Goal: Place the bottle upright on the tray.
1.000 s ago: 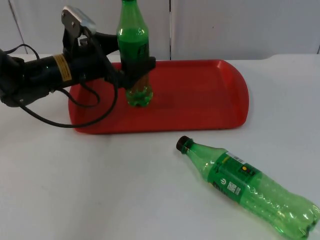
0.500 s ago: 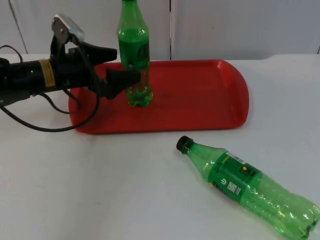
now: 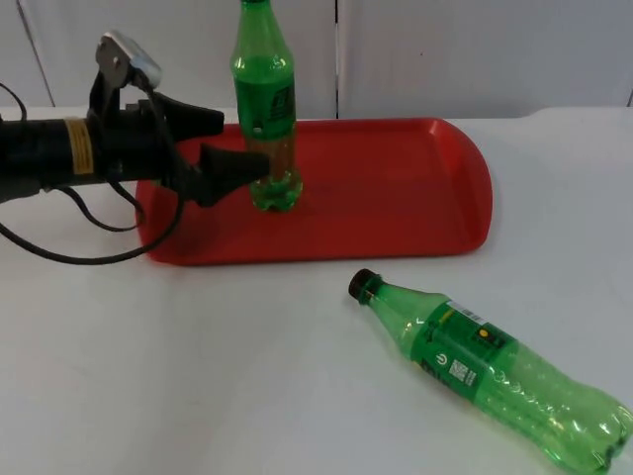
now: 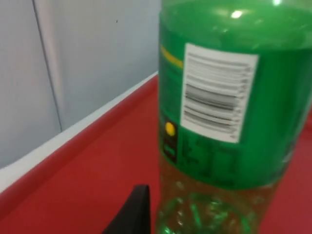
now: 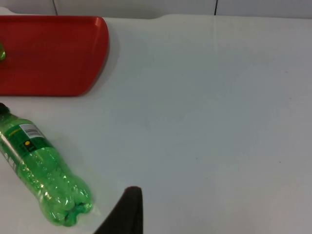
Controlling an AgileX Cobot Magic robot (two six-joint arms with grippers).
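Observation:
A green bottle with a label stands upright on the left part of the red tray. My left gripper is open just left of this bottle, its fingers apart and off the plastic. In the left wrist view the upright bottle looms close over the tray floor. A second green bottle with a dark cap lies on its side on the white table, in front of the tray. My right gripper waits above the table, beside the lying bottle.
The tray's raised rim ends near the lying bottle's cap. The grey partition wall rises right behind the tray. White table stretches out to the right of the lying bottle.
My left gripper has stayed open and drawn back from the upright bottle to the left. The bottle stays standing on the tray. The lying bottle has not moved.

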